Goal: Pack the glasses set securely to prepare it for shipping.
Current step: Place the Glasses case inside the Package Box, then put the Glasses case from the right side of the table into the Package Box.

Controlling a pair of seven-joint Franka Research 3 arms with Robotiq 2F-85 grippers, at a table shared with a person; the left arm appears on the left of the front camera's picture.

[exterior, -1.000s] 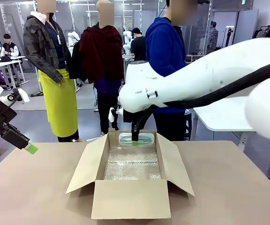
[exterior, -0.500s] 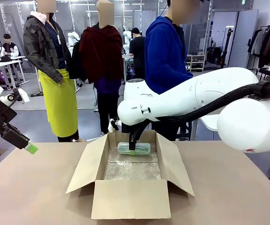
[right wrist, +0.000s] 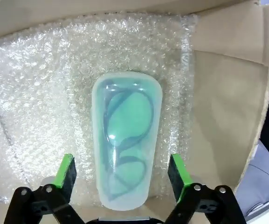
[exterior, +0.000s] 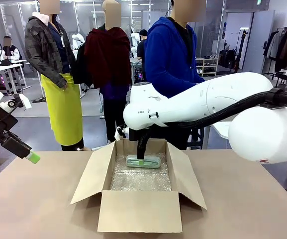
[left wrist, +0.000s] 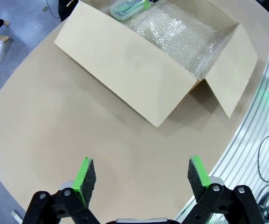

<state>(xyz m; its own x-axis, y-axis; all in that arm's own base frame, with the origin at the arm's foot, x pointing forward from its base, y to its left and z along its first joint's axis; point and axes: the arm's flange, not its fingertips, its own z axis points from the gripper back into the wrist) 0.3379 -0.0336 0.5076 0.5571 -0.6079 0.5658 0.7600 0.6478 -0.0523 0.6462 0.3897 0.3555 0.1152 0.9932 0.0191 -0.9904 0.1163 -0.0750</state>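
Indoors, tan table [exterior: 34,199] bears open box [exterior: 139,211] holding mint case [exterior: 153,162].

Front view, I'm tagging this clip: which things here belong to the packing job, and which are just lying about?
Job: mint-green glasses case, bubble wrap under it, cardboard box, open right gripper astride the case.
Not in use: open left gripper over the table; person in blue behind the box.

Right arm [exterior: 198,102] and mint case [exterior: 153,162] at box [exterior: 138,211] far end; near bubble wrap [exterior: 141,181] unobstructed
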